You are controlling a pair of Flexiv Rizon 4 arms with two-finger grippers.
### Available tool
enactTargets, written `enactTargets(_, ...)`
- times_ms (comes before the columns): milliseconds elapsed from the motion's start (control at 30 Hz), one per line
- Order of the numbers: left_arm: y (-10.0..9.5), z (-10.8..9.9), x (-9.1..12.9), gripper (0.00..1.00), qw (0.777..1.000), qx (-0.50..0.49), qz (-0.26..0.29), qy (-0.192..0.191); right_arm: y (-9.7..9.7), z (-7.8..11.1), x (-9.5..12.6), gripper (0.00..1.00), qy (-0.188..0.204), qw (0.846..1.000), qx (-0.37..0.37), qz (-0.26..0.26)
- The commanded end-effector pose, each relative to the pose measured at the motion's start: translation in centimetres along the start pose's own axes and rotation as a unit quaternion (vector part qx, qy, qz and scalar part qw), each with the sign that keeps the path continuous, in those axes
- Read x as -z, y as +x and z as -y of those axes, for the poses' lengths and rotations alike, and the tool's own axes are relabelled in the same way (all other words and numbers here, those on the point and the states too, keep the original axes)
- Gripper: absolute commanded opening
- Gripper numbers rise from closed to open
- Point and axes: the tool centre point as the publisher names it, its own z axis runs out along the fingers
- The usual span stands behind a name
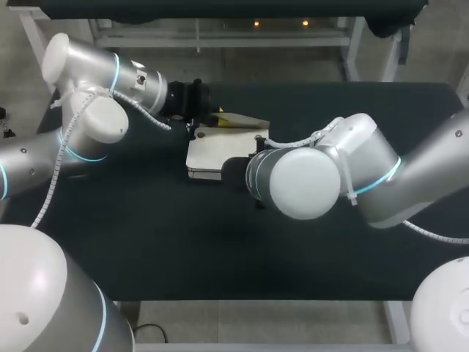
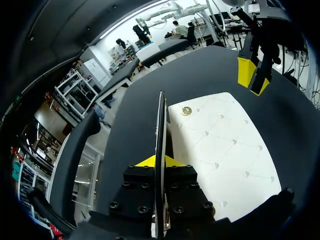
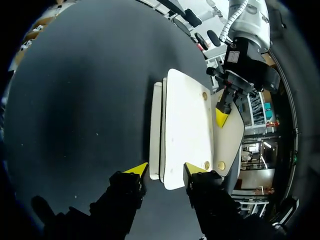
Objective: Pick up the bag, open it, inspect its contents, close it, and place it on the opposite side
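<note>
Item: white bag (image 1: pixel 207 155), lying flat mid-table (image 1: pixel 146 242), toward far edge. Flap (image 2: pixel 161 125) lifted, pinched in left gripper (image 2: pixel 160 161). Right gripper (image 3: pixel 166 169) spread, straddling bag's end, gripping nothing. Opening apparently under way; inspection, closing, transfer to opposite side outstanding.

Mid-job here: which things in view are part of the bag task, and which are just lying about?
Job: white bag; its flap, clamped in left gripper; open right gripper at the bag's end.
Other: black table.
</note>
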Motion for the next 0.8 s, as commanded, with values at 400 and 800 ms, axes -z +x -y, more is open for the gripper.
enactTargets(400,0.3,-0.2,-0.1,0.0,1.0,0.009,-0.022,-0.002,-0.1,0.2,-2.9,0.42,0.003,1.0,-0.012,0.025)
enactTargets(800,0.4,-1.0,-0.9,0.0,0.999,0.024,-0.038,0.003,-0.1,0.3,-2.9,0.38,0.013,0.999,-0.02,0.042)
